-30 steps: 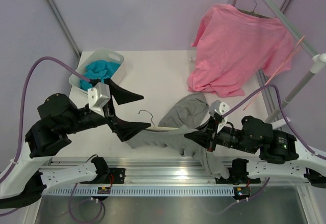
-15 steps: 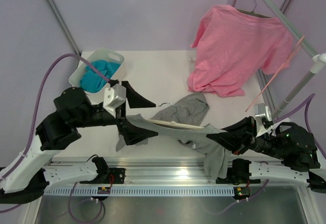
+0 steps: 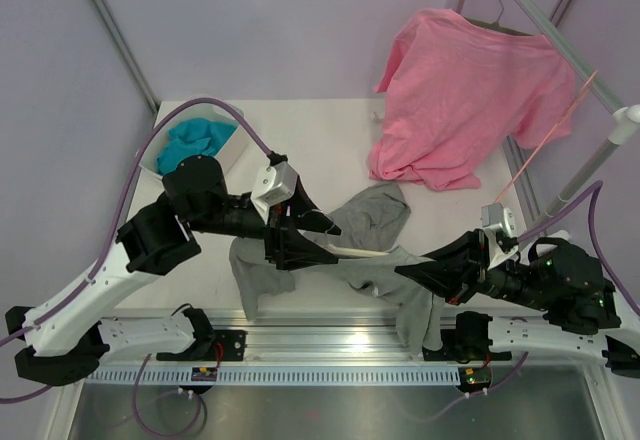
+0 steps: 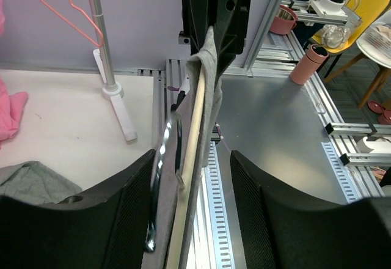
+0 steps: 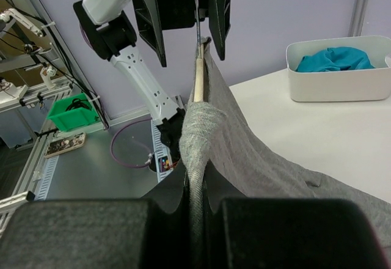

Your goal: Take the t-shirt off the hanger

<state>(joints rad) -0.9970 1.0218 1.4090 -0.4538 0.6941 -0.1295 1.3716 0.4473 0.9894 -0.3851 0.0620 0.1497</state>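
- Reaching in from 9 o'clock in the top view, the left fingers [image 3: 308,252] straddle the hanger [image 3: 358,253] at mid-surface. A second ago they hung further toward 9 o'clock and stood wider apart.
- In the same view the right fingers [image 3: 432,270], at 4 o'clock, are clamped on the t-shirt [image 3: 375,215] and sit further toward 3 o'clock than a second ago.
- The t-shirt is on the hanger. One fold lies on the surface [image 3: 300,140] at 12 o'clock of the bar. A flap that stopped short of the near edge a second ago now droops over it at 7 o'clock.
- The pink t-shirt [image 3: 460,90] hangs at 1 o'clock, as before.
- The left wrist view gives what the top view hides: the cream bar runs up the middle of the gap and appears to touch neither left finger, so they are open.
- There the silver hook [image 4: 160,177] lies just beside the bar, on its 9 o'clock side. Grey cloth is draped over the bar's far end at 12 o'clock, under the right fingers.
- The right wrist view alone shows the pinch. The right fingers are closed on a bunch of grey cloth; whether the bar's tip is inside too, I cannot tell.
- At 2 o'clock there stands the white bin [image 5: 339,85] holding the teal cloth [image 5: 333,58].
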